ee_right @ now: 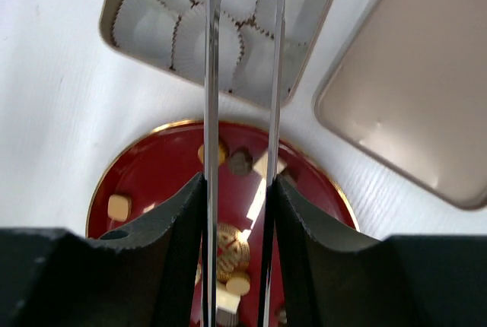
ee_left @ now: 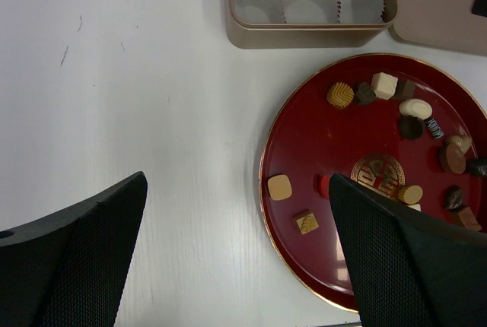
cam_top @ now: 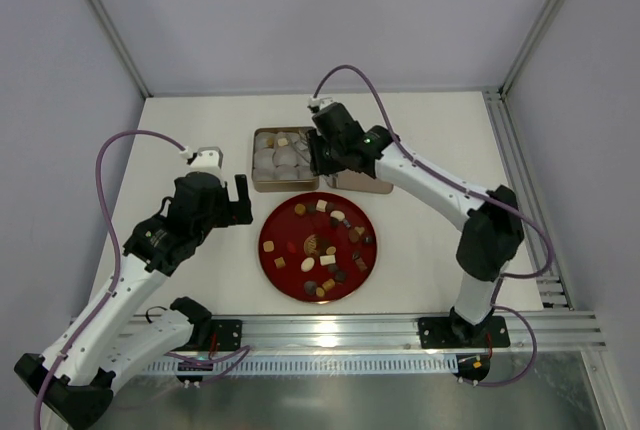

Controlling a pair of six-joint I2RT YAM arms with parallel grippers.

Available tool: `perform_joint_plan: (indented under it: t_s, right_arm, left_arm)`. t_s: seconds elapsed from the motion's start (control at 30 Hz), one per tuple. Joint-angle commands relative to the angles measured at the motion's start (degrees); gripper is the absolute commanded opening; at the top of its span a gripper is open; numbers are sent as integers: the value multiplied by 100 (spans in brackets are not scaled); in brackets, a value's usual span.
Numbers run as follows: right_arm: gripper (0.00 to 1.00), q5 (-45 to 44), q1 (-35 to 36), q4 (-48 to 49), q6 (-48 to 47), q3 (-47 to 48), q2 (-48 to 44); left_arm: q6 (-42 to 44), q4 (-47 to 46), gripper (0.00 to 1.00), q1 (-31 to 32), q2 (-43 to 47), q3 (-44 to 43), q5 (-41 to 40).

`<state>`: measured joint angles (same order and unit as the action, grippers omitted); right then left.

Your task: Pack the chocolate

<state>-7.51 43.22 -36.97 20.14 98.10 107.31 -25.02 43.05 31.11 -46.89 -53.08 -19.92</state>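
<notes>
The chocolate (cam_top: 311,244) lies as several small brown, tan and cream pieces scattered on a red plate (cam_top: 275,268). In the left wrist view a tan square piece (ee_left: 280,187) sits near the plate's (ee_left: 304,137) left rim. My left gripper (cam_top: 243,202) hovers open just left of the plate, and the left gripper (ee_left: 237,181) holds nothing. My right gripper (cam_top: 325,155) is over the gold tin (cam_top: 256,162). The right gripper (ee_right: 239,182) holds metal tongs (ee_right: 211,76), whose empty tips point at the tin's paper cups (ee_right: 194,46).
The tin (ee_right: 114,15) is lined with white crinkled cups (ee_left: 304,4), and a few sweets (cam_top: 284,139) sit in its far row. Its lid (cam_top: 362,184) lies flat to the right, a small gap from the tin; the lid (ee_right: 411,91) shows its inside. White walls surround the table.
</notes>
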Motion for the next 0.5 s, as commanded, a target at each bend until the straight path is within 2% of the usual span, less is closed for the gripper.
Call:
perform_joint_plan:
  t_s: [0.0,0.3,0.47]
  right_arm:
    - [42,-180,221,234,104,-806,-1254]
    - [42,-541,853,-3,779,-2855,-3336]
    - [42,-849,1249,-416,1255,-3543,-4067]
  left_arm:
    - [23,-227,100,0,57,8,-38]
    - [6,-244,100,0,75,-1,-3]
    - [-3,-244,100,9,66,-1,6]
